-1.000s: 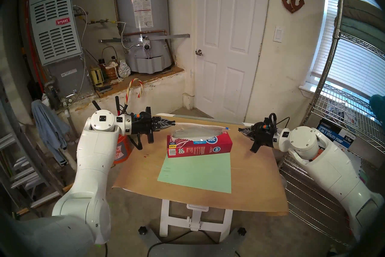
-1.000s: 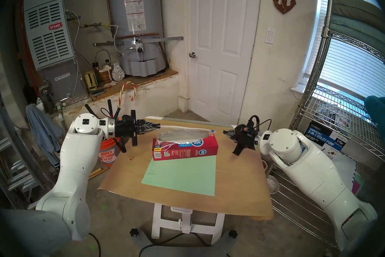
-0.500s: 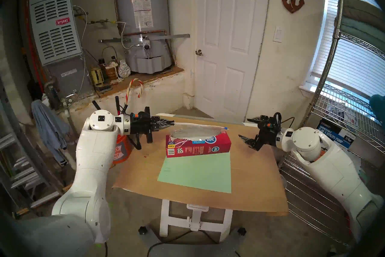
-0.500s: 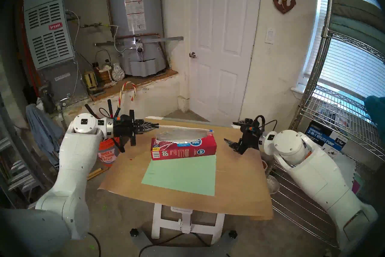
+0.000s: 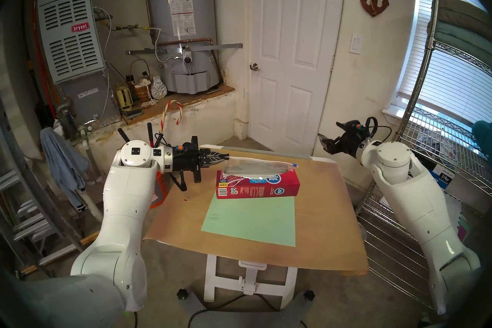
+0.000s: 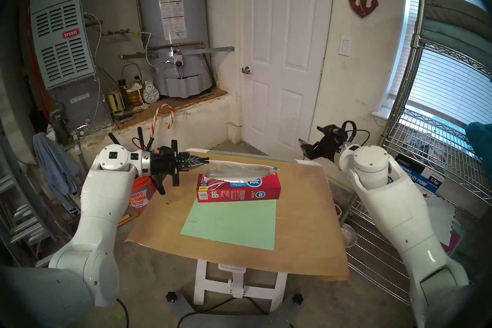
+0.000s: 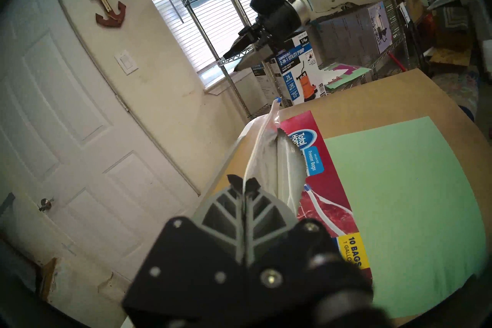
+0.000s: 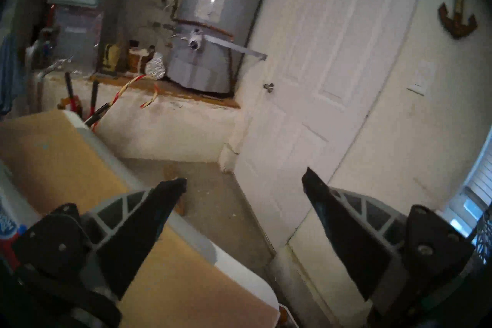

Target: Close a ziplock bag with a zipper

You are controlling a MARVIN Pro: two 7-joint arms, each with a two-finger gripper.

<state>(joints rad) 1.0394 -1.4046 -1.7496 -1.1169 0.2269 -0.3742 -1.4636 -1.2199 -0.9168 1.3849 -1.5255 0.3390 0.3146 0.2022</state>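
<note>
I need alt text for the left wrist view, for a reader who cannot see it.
The left hand is shut on one end of a clear ziplock bag, whose rim stretches away over a red box to a small blue zipper at its far end. Beyond, the right hand hangs open in the air, away from the bag.

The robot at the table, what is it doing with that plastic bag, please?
It is closing a ziplock bag that sticks out of a red box on the table. The left tool is shut on one end of the bag's whitish rim and holds it stretched above the box. The blue zipper sits at the opposite end of the rim. The right tool is open, holds nothing and is off beyond the table's corner, pointing toward the door.
</note>
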